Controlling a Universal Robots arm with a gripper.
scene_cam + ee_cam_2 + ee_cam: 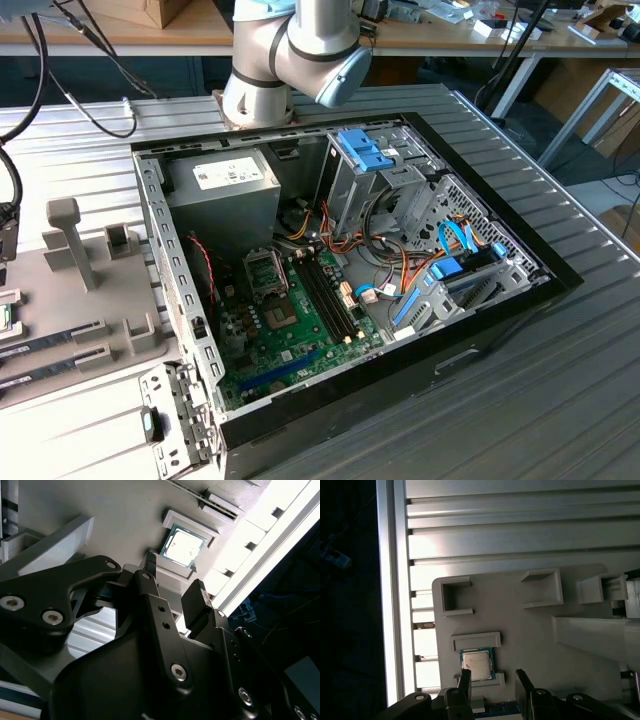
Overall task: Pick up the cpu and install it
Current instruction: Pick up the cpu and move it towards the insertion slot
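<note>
As seen from the arm's own wrist, the nearest thing is the black gripper [492, 677]. Its two fingers [465, 682] stand apart with a gap somewhat wider than the chip beyond them, and it holds nothing and touches nothing that shows. Just past the fingertips, in both wrist views, lies the cpu [476, 663], a small flat square with a silver metal top and a thin green rim. It sits level in a shallow pocket of a pale grey holder plate [530, 630]. The chip is probably very light and stiff, with a smooth, slippery top and a delicate underside. The safest hold looks to be a gentle pinch on two opposite edges of the green rim. Beyond the plate runs the ribbed metal worktop [520, 530]. In the exterior view, the plate lies at the exterior view's left of an open computer case [380, 392]. The green motherboard [290, 335] and its square metal socket frame [262, 272] lie inside the case, well apart from the chip. The pale arm [300, 45] rises at the far side.
</note>
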